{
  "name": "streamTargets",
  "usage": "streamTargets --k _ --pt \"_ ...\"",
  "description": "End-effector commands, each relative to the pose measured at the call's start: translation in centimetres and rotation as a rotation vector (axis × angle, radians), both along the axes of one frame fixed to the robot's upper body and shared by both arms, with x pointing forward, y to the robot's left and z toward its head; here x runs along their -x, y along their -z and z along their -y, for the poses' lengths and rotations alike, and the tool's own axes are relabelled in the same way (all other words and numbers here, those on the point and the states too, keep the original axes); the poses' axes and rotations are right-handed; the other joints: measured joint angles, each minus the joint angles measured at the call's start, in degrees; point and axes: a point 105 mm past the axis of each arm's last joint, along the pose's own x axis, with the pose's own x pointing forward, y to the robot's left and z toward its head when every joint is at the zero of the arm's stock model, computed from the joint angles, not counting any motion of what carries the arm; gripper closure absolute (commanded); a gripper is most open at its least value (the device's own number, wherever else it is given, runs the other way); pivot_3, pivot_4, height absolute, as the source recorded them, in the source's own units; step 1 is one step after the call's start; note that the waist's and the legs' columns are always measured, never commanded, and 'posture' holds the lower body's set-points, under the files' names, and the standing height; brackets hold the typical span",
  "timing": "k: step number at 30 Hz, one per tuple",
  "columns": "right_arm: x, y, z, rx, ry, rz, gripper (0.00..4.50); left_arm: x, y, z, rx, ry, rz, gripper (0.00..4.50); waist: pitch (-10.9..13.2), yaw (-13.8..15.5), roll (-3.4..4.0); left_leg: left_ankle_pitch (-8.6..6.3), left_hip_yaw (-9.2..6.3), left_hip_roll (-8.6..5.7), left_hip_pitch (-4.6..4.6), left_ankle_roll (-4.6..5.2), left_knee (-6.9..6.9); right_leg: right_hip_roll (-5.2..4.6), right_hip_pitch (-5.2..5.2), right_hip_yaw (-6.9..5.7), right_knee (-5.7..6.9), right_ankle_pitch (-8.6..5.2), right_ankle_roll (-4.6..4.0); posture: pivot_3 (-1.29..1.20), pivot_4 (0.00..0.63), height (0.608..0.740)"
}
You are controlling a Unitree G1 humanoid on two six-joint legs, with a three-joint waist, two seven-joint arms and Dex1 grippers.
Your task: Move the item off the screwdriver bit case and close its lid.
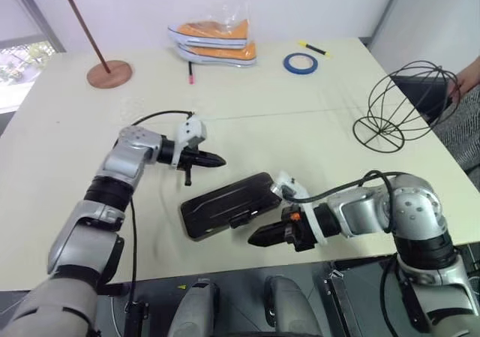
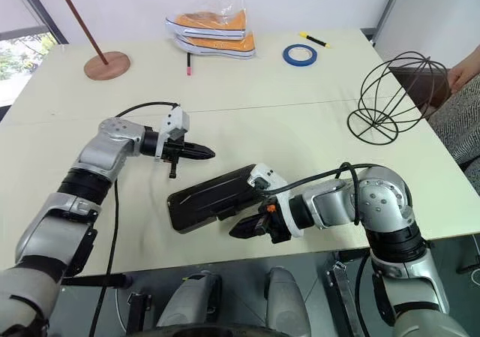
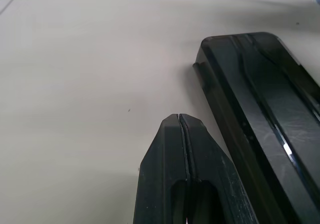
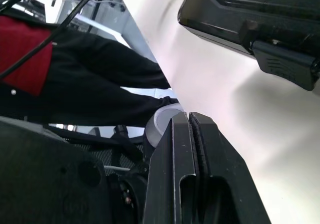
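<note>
Left wrist view has the left pincer [image 3: 181, 120] pressed fully closed with nothing in it, sitting just beside a corner of the screwdriver bit case [image 3: 260, 114] but not touching it. Same story for the right pincer [image 4: 189, 118]: fingers pinched together, empty, hanging near the case's front edge by the small black latch [image 4: 282, 64].

From the head camera, the left pincer [image 1: 217, 160] is just behind the case's far-left side and the right pincer [image 1: 255, 239] is just in front of its near side, so the case [image 1: 225, 202] lies flat between the two. The lid [image 2: 214, 191] looks down over the case, dark and glossy on top.

The item [image 1: 409, 100], that wire globe thing, is well apart from the case, off to its right and farther back, standing upright on its ring base near the edge of the worktop [image 1: 75, 142].

Farther behind the case: a blue tape roll [image 1: 300, 63], a yellow marker [image 1: 313, 49], a pair of orange sneakers [image 1: 214, 40] in a clear bag, a pink pen [image 1: 190, 72], and to the far left a wooden stand [image 1: 94, 37].
</note>
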Motion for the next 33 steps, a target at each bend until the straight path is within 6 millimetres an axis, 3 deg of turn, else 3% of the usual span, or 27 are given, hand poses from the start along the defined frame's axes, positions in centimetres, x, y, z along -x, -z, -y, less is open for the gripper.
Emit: streamTargets --k 1,6,16,33 --pt "-0.2 0.6 -1.1 -0.025 0.095 -0.053 4.46 0.0 -0.5 0.5 -0.02 0.047 0.055 4.5 0.0 0.1 0.0 -0.01 -0.01 0.0 0.0 0.01 0.01 0.0 0.0 0.0 0.0 0.0 0.0 0.0 0.15 0.74" --pt "-0.3 1.7 -2.0 0.012 0.255 -0.129 4.46 0.7 0.1 1.4 -0.02 0.095 0.056 4.5 0.0 0.1 -0.01 -0.02 0.01 0.01 -0.09 0.04 0.09 -0.02 0.0 0.0 -0.03 0.02 0.04 0.0 0.15 0.74" --pt "-1.1 4.0 -1.7 0.035 0.511 -0.216 4.46 1.4 0.4 1.8 -0.02 0.123 0.062 4.5 0.0 0.1 -0.01 -0.04 0.01 0.01 -0.1 0.09 0.14 0.01 0.01 0.0 -0.04 0.04 0.08 0.0 0.15 0.74" --pt "-2.2 4.1 -1.2 0.041 0.619 -0.215 4.46 2.6 2.4 1.7 -0.091 0.188 0.049 4.5 0.0 0.2 -0.01 -0.07 0.01 0.02 -0.09 0.14 0.14 0.02 0.05 0.01 -0.06 0.03 0.08 0.0 0.15 0.74"
